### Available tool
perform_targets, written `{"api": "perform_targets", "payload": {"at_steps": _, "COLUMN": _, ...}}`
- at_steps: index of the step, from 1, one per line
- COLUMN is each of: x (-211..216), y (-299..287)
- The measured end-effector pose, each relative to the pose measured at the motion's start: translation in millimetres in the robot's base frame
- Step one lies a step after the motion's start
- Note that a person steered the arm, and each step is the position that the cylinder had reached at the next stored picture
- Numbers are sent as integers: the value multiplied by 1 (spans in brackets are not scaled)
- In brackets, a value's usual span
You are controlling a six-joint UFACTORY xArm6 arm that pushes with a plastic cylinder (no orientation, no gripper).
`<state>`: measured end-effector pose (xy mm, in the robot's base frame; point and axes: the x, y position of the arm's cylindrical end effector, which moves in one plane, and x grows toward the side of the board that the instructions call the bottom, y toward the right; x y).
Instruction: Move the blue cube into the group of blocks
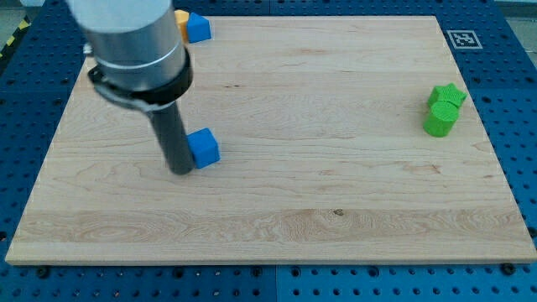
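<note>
Resting on the wooden board (336,193) at the view's left of centre, my tip (181,170) is seen at the lower end of the dark rod (172,138), just beside the left face of the blue cube (204,148); the two appear to be touching, though a thin gap cannot be ruled out from this angle. No jaws are carried on this arm, so nothing is grasped or released: only a plain rod end is set against the side of the block. Above the rod, the wide grey cylinder of the arm (130,38) is shown filling the far left of the view, and part of the far left corner of the board is hidden behind it. At that far left corner, a second blue block (197,28) is visible, with a small piece of a yellow block (180,17) showing just to its left, touching or nearly touching it; whatever else lies further left is covered by the arm. The blue cube is placed well apart from those two blocks, nearer to the viewer. At the right edge of the board, a green star-shaped block (447,96) is seen touching a green cylinder (439,122), which lies just on its near side. A black-and-white marker tag (462,38) is set just outside the far right corner of the board, and a blue perforated surface (520,126) is seen around the board on every side
</note>
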<state>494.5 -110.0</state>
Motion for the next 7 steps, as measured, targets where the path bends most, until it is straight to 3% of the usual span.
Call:
{"api": "perform_targets", "payload": {"at_steps": 1, "x": -47, "y": 8}}
{"api": "perform_targets", "payload": {"at_steps": 2, "x": -45, "y": 7}}
{"api": "perform_targets", "payload": {"at_steps": 3, "x": 6, "y": 2}}
{"api": "perform_targets", "payload": {"at_steps": 4, "x": 14, "y": 21}}
{"api": "perform_targets", "payload": {"at_steps": 6, "x": -111, "y": 34}}
{"api": "perform_targets", "payload": {"at_steps": 7, "x": -106, "y": 27}}
